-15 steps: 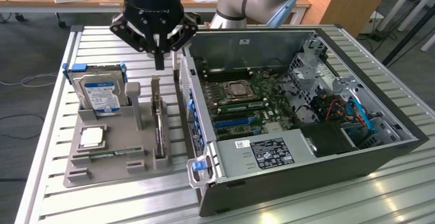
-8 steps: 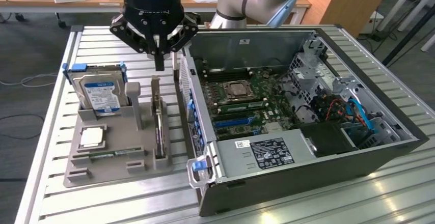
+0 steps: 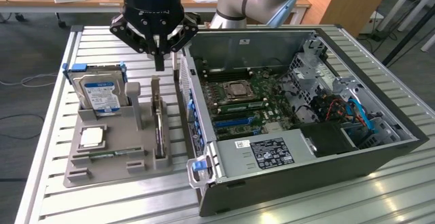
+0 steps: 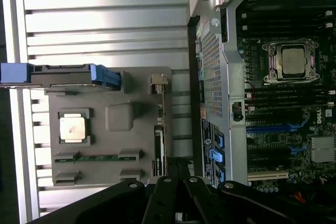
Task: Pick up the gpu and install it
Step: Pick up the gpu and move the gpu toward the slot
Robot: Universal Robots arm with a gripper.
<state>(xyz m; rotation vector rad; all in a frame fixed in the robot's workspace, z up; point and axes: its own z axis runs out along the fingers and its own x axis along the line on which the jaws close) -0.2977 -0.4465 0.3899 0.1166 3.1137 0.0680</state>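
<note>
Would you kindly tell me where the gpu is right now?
In the exterior view, the gpu stands on edge in the grey holder, between the hard drive and the open computer case.

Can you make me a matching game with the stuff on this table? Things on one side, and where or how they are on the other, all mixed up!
Things:
1. gpu
2. hard drive
3. processor chip
4. gripper

How they are:
A. lying flat in the grey tray
B. standing on its edge in the tray, on the side nearest the computer case
C. shut, above the tray
D. standing upright in a blue frame

Pairs: 1-B, 2-D, 3-A, 4-C.
</note>
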